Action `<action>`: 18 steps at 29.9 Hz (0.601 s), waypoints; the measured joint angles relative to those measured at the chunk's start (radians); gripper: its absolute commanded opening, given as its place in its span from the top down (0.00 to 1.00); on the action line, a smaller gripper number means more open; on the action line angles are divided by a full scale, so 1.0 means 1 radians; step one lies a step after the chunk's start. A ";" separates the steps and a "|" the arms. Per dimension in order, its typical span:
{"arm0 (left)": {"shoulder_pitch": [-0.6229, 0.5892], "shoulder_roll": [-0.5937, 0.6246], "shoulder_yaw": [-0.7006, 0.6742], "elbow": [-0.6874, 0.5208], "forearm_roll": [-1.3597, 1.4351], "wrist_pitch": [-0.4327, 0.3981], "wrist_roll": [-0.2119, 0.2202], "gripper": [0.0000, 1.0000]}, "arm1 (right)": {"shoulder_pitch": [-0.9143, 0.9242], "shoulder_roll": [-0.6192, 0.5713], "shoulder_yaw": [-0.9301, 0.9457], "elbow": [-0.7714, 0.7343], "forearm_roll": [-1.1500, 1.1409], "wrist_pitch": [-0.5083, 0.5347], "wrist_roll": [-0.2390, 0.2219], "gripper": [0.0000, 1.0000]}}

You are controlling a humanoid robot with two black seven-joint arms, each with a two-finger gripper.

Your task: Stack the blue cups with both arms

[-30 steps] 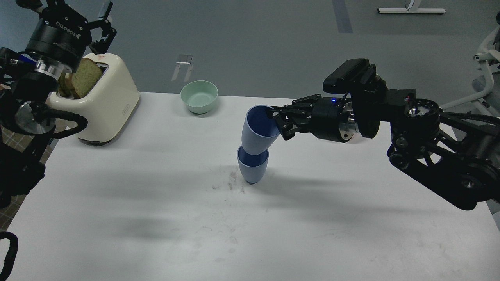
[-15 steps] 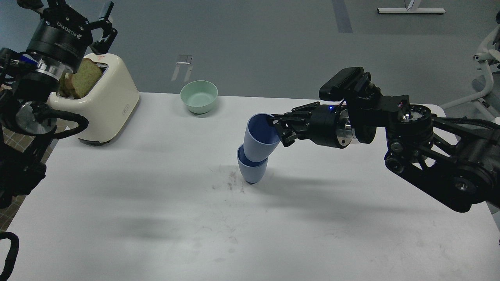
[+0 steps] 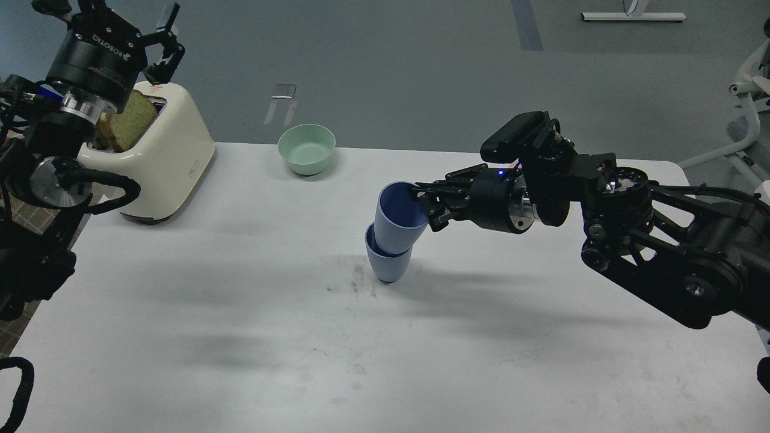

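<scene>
Two blue cups stand at the middle of the white table (image 3: 210,313). The lower blue cup (image 3: 388,264) stands upright on its base. The upper blue cup (image 3: 398,218) sits tilted inside it, its mouth leaning toward the upper right. My right gripper (image 3: 423,204) comes in from the right and is shut on the upper cup's right rim. My left gripper (image 3: 129,24) is raised at the top left, above the toaster, with its fingers spread and nothing in it.
A cream toaster (image 3: 159,159) with bread slices (image 3: 129,120) stands at the table's back left, under my left arm. A mint-green bowl (image 3: 307,148) sits at the back centre. My right arm's thick links lie over the table's right side.
My right gripper has lowered the upper cup deeper into the lower cup. The left arm has shifted very slightly right.
</scene>
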 measured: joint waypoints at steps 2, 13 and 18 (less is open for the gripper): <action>0.000 0.001 0.000 0.000 0.000 0.000 0.000 0.03 | 0.000 0.003 0.000 0.000 0.000 0.000 0.000 0.57; 0.000 0.005 0.000 0.000 0.000 -0.001 0.000 0.03 | -0.007 0.019 0.004 -0.002 0.001 0.000 0.000 0.37; 0.000 0.011 0.000 0.000 0.000 -0.001 0.000 0.03 | -0.007 0.023 0.030 0.001 0.005 0.000 0.000 0.03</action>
